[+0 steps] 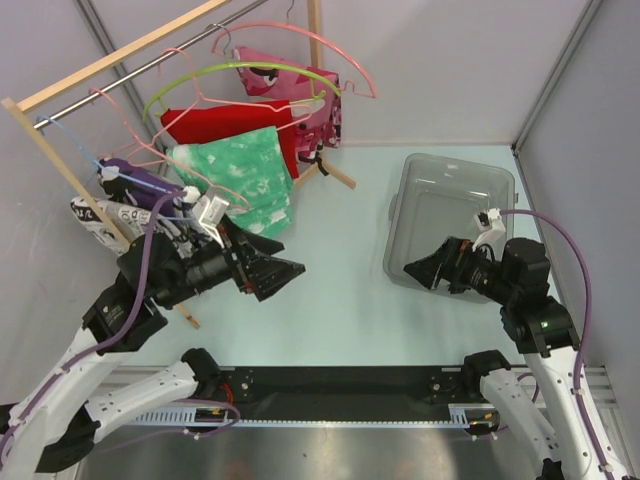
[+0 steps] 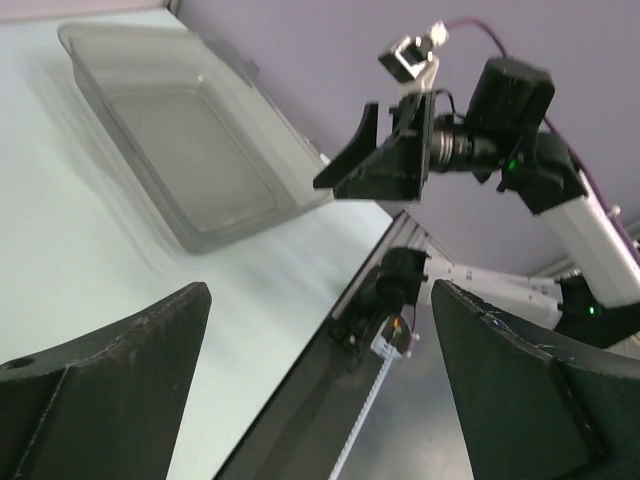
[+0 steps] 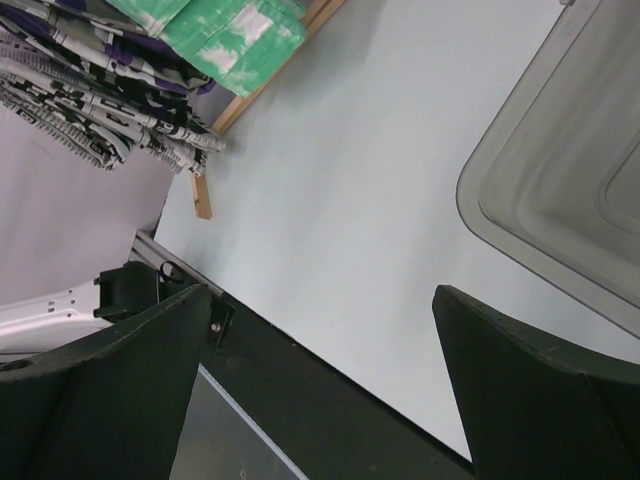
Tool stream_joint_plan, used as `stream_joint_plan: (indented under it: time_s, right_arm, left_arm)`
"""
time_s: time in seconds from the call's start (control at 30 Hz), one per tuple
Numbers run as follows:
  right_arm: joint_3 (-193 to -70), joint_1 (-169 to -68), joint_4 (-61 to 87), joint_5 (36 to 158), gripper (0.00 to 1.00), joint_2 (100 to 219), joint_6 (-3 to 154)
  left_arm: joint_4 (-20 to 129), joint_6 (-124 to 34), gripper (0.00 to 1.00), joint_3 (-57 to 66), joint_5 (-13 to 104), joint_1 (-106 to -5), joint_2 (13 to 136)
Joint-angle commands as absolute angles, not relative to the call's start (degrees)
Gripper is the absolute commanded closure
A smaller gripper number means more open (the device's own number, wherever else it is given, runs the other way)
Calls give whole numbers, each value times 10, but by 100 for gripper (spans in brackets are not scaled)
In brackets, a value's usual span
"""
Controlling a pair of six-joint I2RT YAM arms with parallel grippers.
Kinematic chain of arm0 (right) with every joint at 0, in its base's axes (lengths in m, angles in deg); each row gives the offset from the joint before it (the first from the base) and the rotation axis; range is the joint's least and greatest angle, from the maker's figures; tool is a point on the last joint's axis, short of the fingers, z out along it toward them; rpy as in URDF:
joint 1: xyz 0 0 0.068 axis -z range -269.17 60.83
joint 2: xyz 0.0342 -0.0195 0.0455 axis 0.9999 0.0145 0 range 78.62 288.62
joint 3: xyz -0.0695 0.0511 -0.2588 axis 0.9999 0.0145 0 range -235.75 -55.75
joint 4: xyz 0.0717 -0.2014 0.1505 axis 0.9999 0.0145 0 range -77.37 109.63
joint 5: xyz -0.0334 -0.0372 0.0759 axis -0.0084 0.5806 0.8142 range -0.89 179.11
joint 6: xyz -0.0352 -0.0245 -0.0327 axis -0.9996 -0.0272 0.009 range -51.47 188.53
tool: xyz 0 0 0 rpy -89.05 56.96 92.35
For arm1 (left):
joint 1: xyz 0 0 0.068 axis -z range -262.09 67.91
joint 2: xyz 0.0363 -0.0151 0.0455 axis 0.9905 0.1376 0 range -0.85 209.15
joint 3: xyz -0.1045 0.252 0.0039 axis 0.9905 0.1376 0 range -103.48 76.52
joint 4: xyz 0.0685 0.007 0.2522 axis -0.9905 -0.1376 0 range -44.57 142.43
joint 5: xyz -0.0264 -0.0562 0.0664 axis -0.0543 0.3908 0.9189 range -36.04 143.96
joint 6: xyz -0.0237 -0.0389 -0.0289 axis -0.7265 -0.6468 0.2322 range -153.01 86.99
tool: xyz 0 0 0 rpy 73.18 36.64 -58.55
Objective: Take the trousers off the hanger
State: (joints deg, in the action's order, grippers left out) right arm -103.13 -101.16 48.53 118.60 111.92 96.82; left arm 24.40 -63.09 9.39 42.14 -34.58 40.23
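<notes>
The camouflage trousers (image 1: pixel 140 179) hang at the left end of the rack on a thin pale pink hanger (image 1: pixel 128 125), between a newsprint garment and a green-white one. Their purple folds also show at the top left of the right wrist view (image 3: pixel 120 55). My left gripper (image 1: pixel 285 262) is open and empty, just right of the hanging clothes and pointing away from them, to the right (image 2: pixel 320 305). My right gripper (image 1: pixel 420 264) is open and empty at the grey bin's near left edge, pointing left (image 3: pixel 320 300). It also shows in the left wrist view (image 2: pixel 350 170).
A clear grey bin (image 1: pixel 455 162) stands at the right (image 2: pixel 250 75) (image 3: pixel 560 190). A wooden rack (image 1: pixel 60 165) with a metal rail carries a newsprint garment (image 1: pixel 100 215), a green-white garment (image 1: pixel 245 175), red and pink garments (image 1: pixel 290 100) and a lime-green hanger (image 1: pixel 240 68).
</notes>
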Motion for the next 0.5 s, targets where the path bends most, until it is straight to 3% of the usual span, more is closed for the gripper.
stream_joint_plan:
  time_s: [0.0, 0.17, 0.47]
  right_arm:
    - [-1054, -1009, 491, 1208, 0, 1121, 953]
    - [-1051, -1010, 490, 1214, 0, 1115, 963]
    - [-1058, -1010, 480, 1221, 0, 1122, 974]
  left_arm:
    - [247, -645, 2, 111, 393, -345, 342]
    - [168, -643, 5, 46, 457, -345, 329]
    - [-10, -605, 6, -220, 676, -345, 491]
